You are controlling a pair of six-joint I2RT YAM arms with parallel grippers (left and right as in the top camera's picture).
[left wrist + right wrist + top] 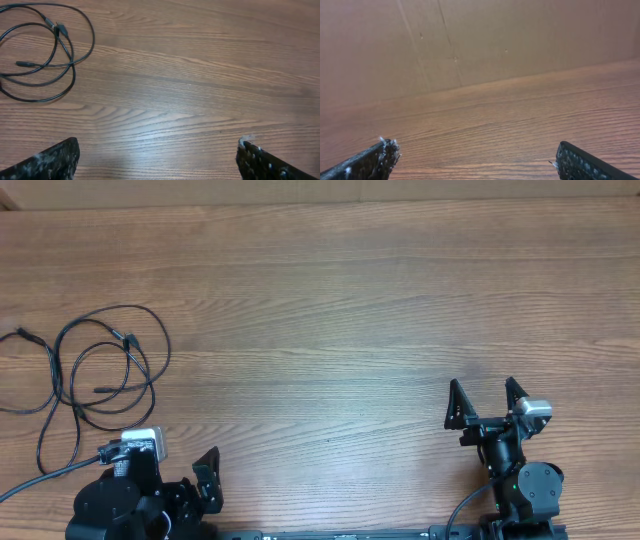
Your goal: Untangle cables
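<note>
The cables are thin black cords with small plug ends, lying in overlapping loops on the wooden table at the far left. They also show at the top left of the left wrist view. My left gripper is open and empty near the front edge, just right of and nearer than the loops, apart from them; its fingers frame bare wood in the left wrist view. My right gripper is open and empty at the front right, far from the cables, over bare wood in the right wrist view.
A thicker black wire runs from the left arm off the left edge. A brown cardboard wall stands along the table's far edge. Bare wooden tabletop lies between the arms and the back.
</note>
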